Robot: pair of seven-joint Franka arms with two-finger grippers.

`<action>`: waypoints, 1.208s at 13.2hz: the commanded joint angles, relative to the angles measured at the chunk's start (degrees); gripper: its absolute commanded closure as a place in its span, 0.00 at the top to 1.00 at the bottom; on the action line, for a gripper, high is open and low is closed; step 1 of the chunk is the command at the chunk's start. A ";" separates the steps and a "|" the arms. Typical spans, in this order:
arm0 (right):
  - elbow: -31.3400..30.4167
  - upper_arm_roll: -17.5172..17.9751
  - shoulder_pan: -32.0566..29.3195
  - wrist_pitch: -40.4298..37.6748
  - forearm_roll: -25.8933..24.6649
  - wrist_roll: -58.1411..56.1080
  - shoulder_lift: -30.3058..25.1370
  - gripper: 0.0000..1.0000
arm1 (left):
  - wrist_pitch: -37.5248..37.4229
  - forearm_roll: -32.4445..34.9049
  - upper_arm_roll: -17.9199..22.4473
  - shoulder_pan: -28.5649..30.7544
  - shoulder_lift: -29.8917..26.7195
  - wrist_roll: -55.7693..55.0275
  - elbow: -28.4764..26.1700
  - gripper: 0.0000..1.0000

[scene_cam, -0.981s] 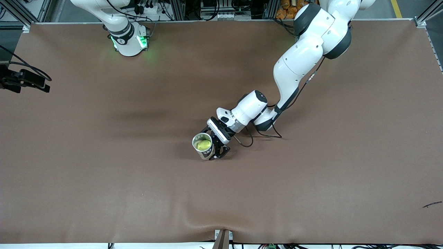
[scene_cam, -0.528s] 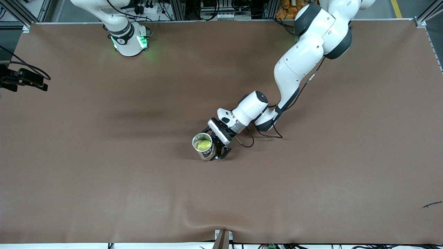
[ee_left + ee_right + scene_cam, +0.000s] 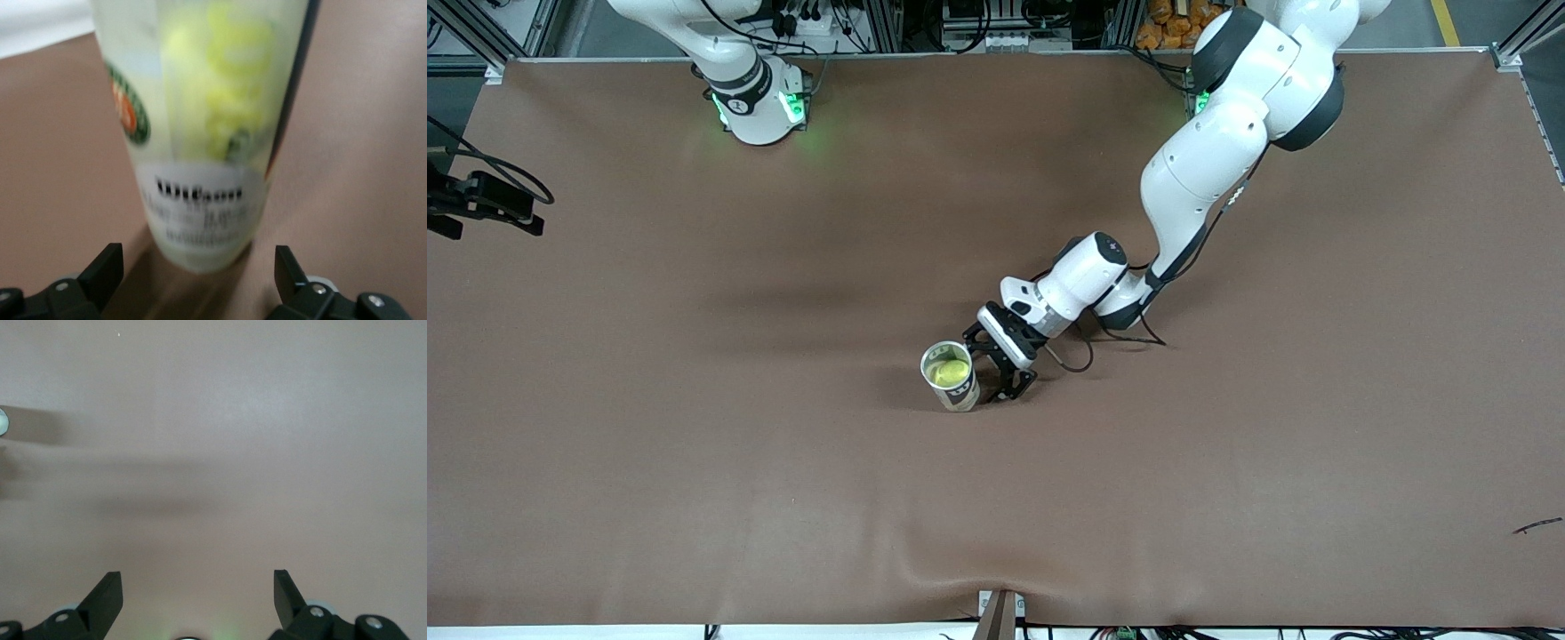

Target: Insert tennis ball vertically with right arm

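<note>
brown table cover point(image 3: 694, 462), slightly rippled; aluminium frame posts point(image 3: 476, 31) and cables along top edge.

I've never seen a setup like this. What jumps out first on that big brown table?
Near the middle of the brown table stands a clear upright can with a yellow tennis ball inside. The left gripper, on the white arm reaching down from its base, sits open right beside the can, its fingers apart from it. The right gripper hangs open above bare tabletop at the right arm's end.
</note>
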 commanded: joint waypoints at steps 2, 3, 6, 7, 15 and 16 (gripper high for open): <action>0.22 0.07 0.13 0.14 -1.68 -0.51 -0.52 1.00 | 0.22 -0.05 0.09 2.85 -7.62 -0.42 -12.06 1.00; 0.22 0.07 0.21 0.14 -1.68 -0.42 -0.43 1.00 | 0.13 -0.05 0.09 3.90 -9.11 -0.34 -14.09 1.00; 0.22 0.07 1.00 0.14 -1.68 -0.42 -0.25 1.00 | 0.04 -0.13 0.09 6.18 -10.27 -0.34 -16.30 1.00; 0.22 0.16 0.92 0.14 -1.68 -0.42 0.01 1.00 | 0.04 -0.05 0.09 7.06 -10.36 -0.25 -16.48 1.00; 0.31 0.07 0.74 0.14 -1.68 -0.42 0.01 1.00 | -0.75 -0.05 -0.52 17.70 -13.26 -0.51 -18.68 1.00; 0.31 0.07 0.74 0.14 -1.68 -0.42 0.01 1.00 | -0.75 -0.05 -0.52 18.49 -13.26 -0.77 -17.90 1.00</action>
